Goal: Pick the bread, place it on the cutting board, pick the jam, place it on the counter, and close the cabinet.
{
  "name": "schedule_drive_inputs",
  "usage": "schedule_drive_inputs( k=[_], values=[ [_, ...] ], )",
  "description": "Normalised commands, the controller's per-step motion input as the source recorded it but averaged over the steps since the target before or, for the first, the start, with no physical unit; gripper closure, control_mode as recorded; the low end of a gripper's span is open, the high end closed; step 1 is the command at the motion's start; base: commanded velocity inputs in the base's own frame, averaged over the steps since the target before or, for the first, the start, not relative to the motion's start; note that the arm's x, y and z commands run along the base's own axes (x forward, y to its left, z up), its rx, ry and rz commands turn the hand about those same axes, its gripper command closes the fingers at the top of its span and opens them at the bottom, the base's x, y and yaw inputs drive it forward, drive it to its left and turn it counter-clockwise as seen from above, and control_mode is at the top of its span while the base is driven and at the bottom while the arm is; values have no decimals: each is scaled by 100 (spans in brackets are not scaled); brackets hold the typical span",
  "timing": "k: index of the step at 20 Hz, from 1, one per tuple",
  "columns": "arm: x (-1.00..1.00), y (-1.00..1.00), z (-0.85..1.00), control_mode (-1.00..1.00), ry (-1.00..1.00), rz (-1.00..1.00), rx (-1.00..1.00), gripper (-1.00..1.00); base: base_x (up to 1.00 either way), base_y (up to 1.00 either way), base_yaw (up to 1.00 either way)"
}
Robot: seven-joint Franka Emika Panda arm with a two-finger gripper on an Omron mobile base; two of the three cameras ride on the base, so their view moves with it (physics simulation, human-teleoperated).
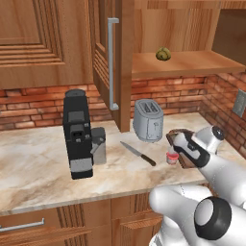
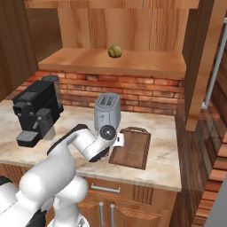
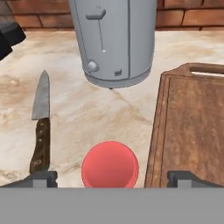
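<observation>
jam (image 3: 110, 164) on counter (image 3: 87, 113), between open fingers (image 3: 41, 178)

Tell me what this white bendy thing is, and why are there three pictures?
It is a robot arm in a pretend kitchen. Two cameras ride behind it, left and right. The third sits on its hand, looking along the open gripper, which holds nothing. On the counter stand a coffee machine and a toaster, with a knife, a cutting board and a little red jam jar right below the fingers. The bread sits up on the shelf of the open cabinet.
</observation>
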Motion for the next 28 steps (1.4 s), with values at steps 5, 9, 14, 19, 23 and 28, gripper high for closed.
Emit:
schedule_drive_inputs(
  k=[5, 9, 14, 19, 23, 28],
  values=[
    [0, 0, 43, -100, -1, 0, 0, -100, 0, 0, 0],
    [0, 0, 51, -100, -1, 0, 0, -100, 0, 0, 0],
    [-2, 0, 55, -100, -1, 0, 0, -100, 0, 0, 0],
    [-7, 0, 55, -100, -3, 0, 0, -100, 0, 0, 0],
    [-13, 0, 55, -100, 0, 0, 0, -100, 0, 0, 0],
    [-12, 0, 53, -100, 0, 0, 0, -100, 0, 0, 0]
  ],
)
